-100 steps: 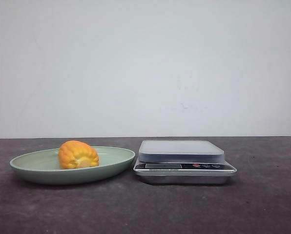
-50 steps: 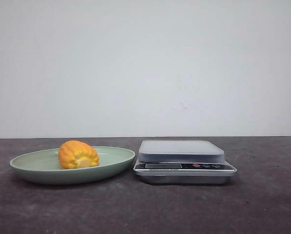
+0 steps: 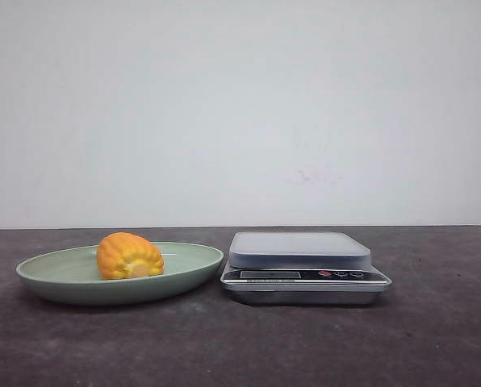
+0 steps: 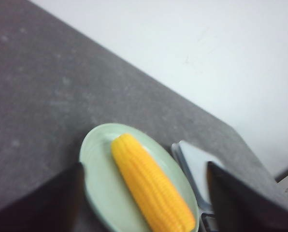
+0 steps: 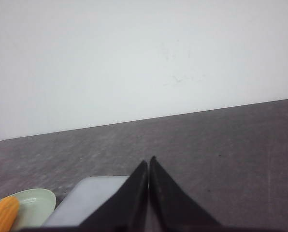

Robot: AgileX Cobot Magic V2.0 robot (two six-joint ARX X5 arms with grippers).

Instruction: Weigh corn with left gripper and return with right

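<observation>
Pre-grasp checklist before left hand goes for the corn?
1. Corn lies in plate: ok.
2. Left hand open, fingers apart either side of corn: ok.
3. Nothing on scale platform: ok.
4. Scale beside plate, on its right: ok.
5. Right hand shut, away from corn: ok.
6. Scale display on and zeroed: cannot tell.

A plain white wall point(image 3: 240, 113) filled the far side, evenly lit, with a few faint scuff marks right of centre; below it a dark grey, slightly mottled tabletop point(image 3: 240, 347) ran from the wall's base to the near edge; the light was soft, with only faint shadows.
</observation>
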